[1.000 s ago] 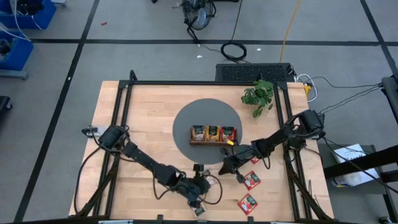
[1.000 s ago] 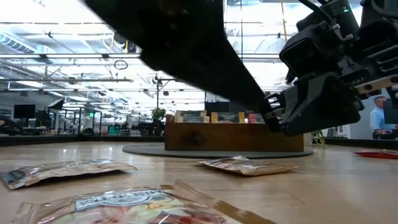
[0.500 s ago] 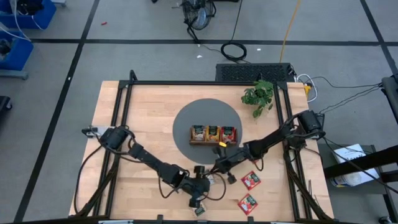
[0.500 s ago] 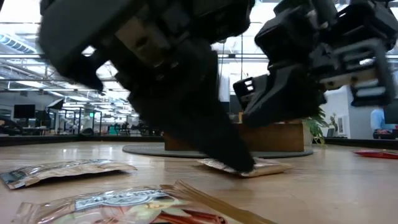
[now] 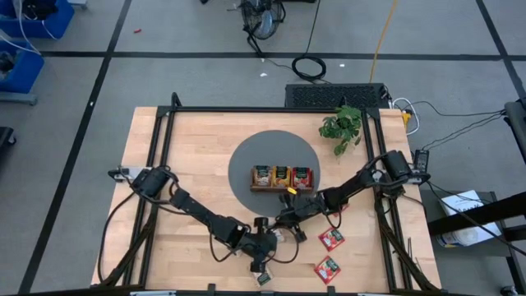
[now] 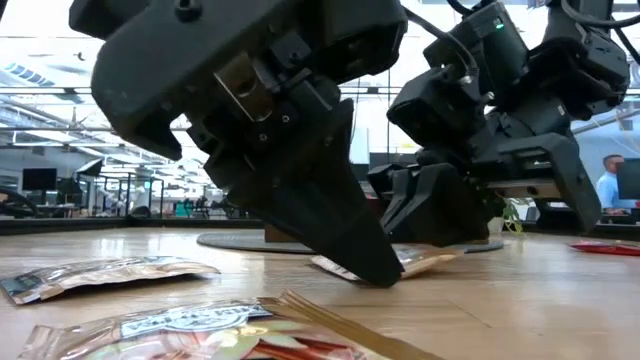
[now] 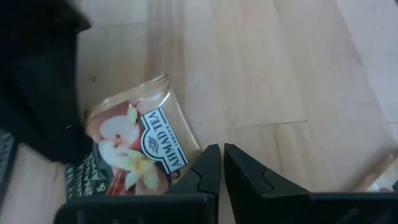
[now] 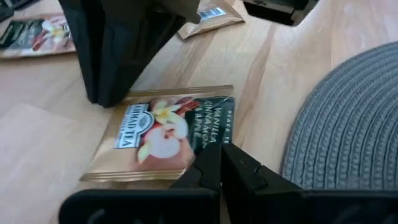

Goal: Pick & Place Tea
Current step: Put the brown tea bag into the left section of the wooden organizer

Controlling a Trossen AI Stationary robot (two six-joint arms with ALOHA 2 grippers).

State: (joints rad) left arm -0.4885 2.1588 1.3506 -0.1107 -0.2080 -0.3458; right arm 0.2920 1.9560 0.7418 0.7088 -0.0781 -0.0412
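right gripper (image 8: 221,163) together at tea packet (image 8: 165,134) edge, apparently unclamped | near grey mat's front edge | reopen, straddle edge, then pinch

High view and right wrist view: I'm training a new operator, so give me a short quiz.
1. True or false: the wooden tray stands on the grey mat.
2. The plant stands: A in the tray, B on the mat, C on bare wood beside the mat.
3. Fill in: the right tool, by the tea packet, is ___ (open/shut).
Key: 1 true; 2 C; 3 shut.
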